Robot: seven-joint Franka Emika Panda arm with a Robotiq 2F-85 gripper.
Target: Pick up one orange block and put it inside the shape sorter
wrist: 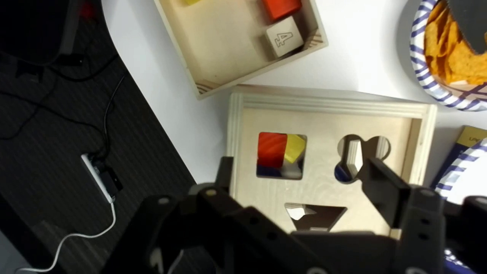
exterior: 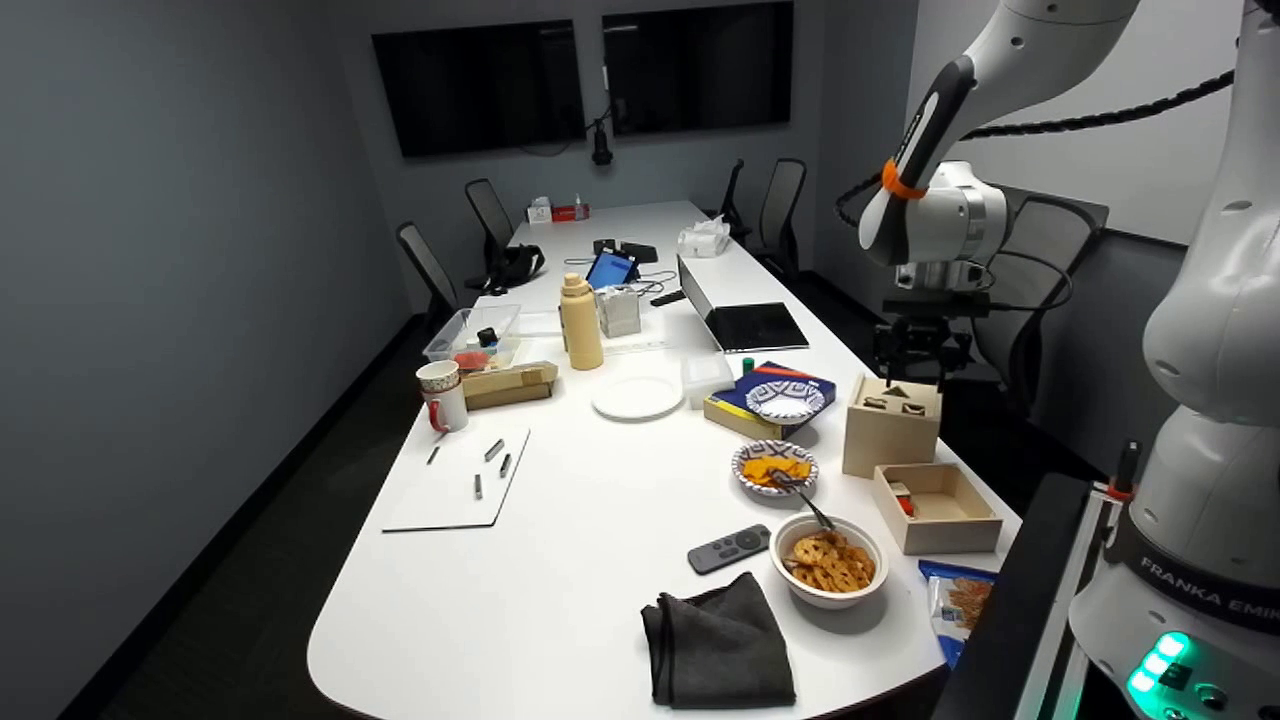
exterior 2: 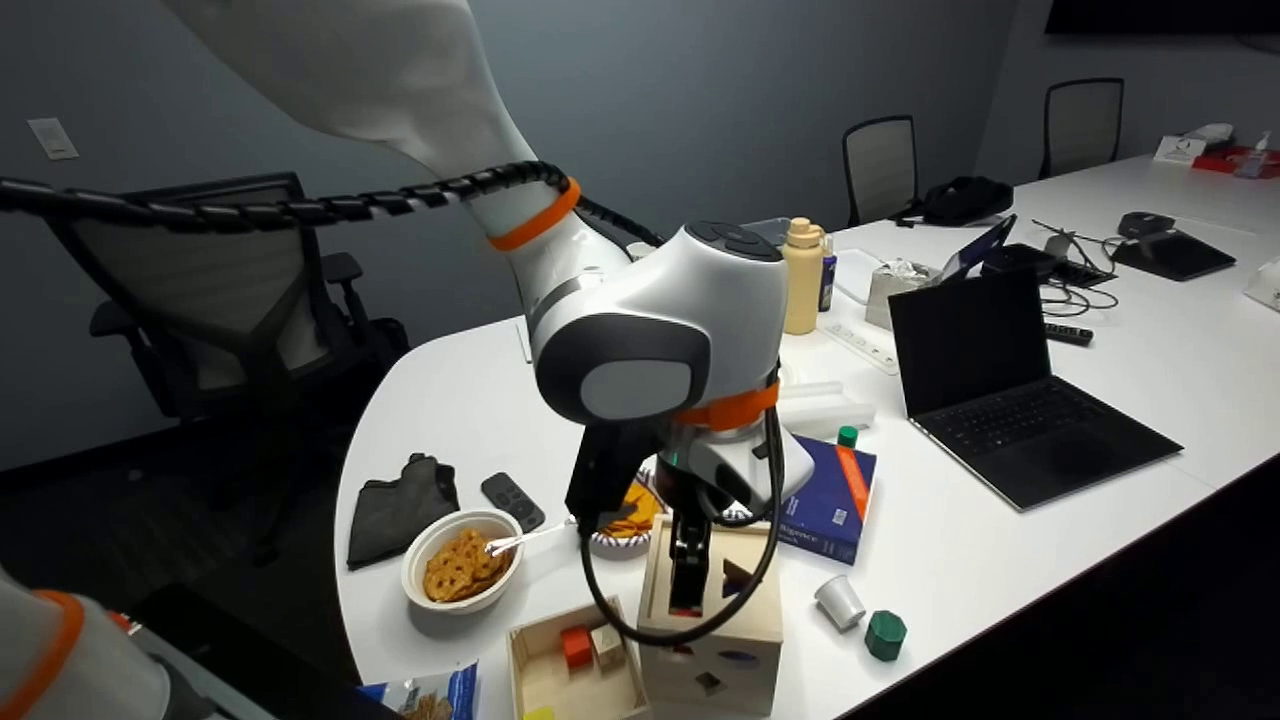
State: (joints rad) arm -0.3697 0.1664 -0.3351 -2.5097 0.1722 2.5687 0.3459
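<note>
Near, on the right of the table (exterior: 560,590), the wooden tray (exterior: 950,538) holds an orange block (wrist: 282,8) with a pale cube (wrist: 284,37) hard against it or nearly so. Should this one be wanted, a jaw could land on the cube or the wall, for want of room. Just beyond stands the shape sorter (exterior: 885,440), and under its square hole lies another orange block (wrist: 272,150). The job therefore looks done; the likelier fault now is posting a second, or finding the heap (wrist: 295,147) inside blocks its drop. Over the sorter the jaws stand wide apart with nothing between them; lowered here, one might strike the raised rim. A black cable (exterior 2: 685,638) loops across the sorter in an exterior view, touching or not I cannot tell, and could drag it. Farther, to the left, a patterned bowl (exterior: 785,402) sits on a book (exterior 2: 820,500); a low, wide swing could knock it off.
</note>
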